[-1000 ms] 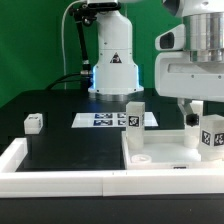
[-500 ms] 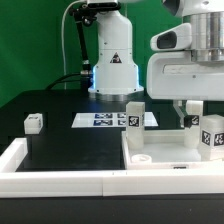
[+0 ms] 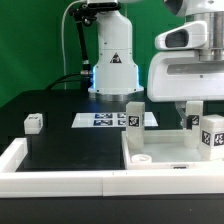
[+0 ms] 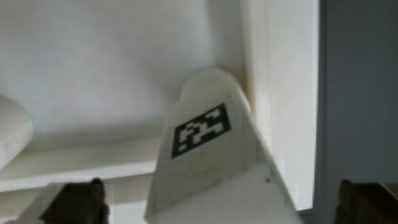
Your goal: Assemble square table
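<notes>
The white square slab [image 3: 168, 150] lies at the exterior view's lower right. Three tagged white legs stand on it, one at its back left corner [image 3: 133, 113] and two at its right [image 3: 211, 134]. A small round white piece [image 3: 141, 158] sits near its front left. A fourth tagged leg block [image 3: 33, 122] lies apart on the black table at the left. My gripper [image 3: 194, 115] hangs just above the slab beside the right legs. In the wrist view the gripper [image 4: 217, 205] is open, with a tagged leg [image 4: 210, 135] seen between its dark fingertips [image 4: 75, 200].
The marker board [image 3: 103, 120] lies flat at the middle back. The low white border wall [image 3: 60, 178] runs along the front and up the left side. The arm's base [image 3: 112, 60] stands behind the marker board.
The hand has turned in place. The parts on the table have not moved.
</notes>
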Motion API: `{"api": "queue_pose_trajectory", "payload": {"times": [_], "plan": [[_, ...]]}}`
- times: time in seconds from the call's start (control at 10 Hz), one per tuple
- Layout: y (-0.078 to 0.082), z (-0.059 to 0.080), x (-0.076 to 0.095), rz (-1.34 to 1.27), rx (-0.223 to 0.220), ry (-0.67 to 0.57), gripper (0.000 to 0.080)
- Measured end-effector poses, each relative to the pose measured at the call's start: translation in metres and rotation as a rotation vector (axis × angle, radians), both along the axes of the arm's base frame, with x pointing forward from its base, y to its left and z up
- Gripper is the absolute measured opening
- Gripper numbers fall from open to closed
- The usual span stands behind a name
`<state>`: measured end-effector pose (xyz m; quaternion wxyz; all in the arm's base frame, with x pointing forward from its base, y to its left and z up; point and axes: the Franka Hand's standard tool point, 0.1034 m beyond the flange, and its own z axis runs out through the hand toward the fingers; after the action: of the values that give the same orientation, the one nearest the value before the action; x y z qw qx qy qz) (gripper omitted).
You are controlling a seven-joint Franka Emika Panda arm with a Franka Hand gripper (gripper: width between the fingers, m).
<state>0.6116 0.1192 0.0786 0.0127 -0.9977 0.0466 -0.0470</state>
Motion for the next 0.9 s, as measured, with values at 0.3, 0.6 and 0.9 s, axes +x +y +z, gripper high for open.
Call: {"api": "queue_pose_trajectory", "payload": {"times": [0.3,0.6,0.9], "plan": [[-0.001,0.0,0.0001,0.192,-0.034,-0.003,0.0649],[-0.003,-0.0001,0.0003,0.263,-0.043,-0.004,0.0552],[-0.0032,0.0,0.0005,0.251,-0.042,-0.004,0.0291]]}}
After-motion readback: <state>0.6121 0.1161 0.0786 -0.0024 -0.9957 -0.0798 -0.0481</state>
